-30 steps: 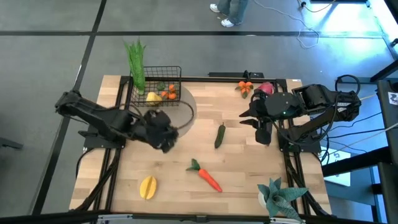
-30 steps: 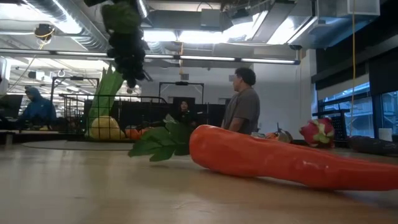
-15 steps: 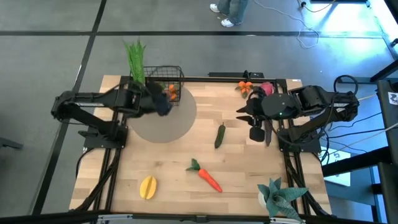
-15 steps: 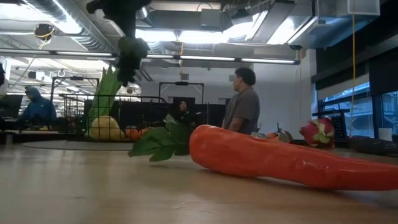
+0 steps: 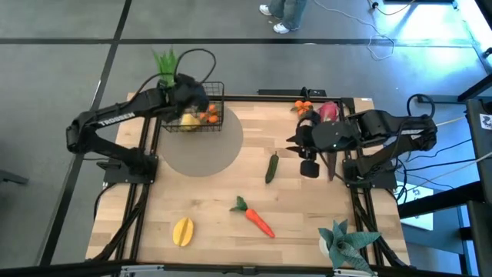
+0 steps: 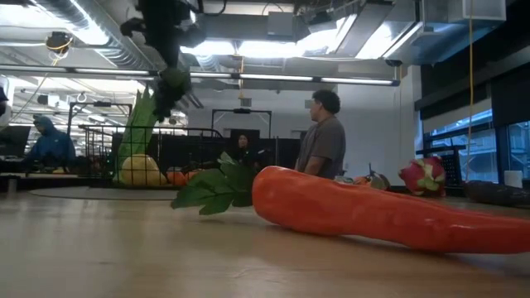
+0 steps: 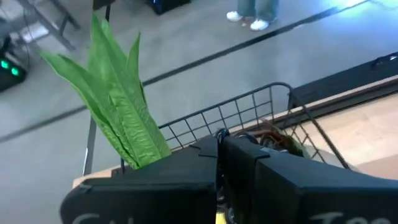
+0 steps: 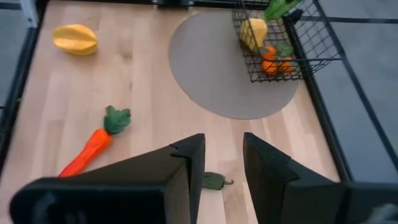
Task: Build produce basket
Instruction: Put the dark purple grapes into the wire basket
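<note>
The left hand (image 5: 192, 98) hangs over the basket (image 5: 217, 115), which sits at the worktop's (image 5: 207, 200) eleven o'clock corner on a grey round mat (image 5: 201, 150); its fingers are pressed together. In the low view that hand shows as a dark shape, above the basket. Inside the basket stand the leek (image 5: 166, 65), a yellow fruit (image 5: 188, 118) and tangerines (image 5: 209, 115). The right hand (image 5: 306, 154) hovers at three o'clock, just right of the cucumber (image 5: 271, 167), its fingers (image 8: 186, 165) parted with nothing between them. A carrot (image 5: 256, 218) lies toward six o'clock, a yellow star fruit (image 5: 182, 231) at seven, more tangerines (image 5: 302, 107) and a dragon fruit (image 5: 327, 111) at one, and a spiky plant (image 5: 346, 242) at five.
</note>
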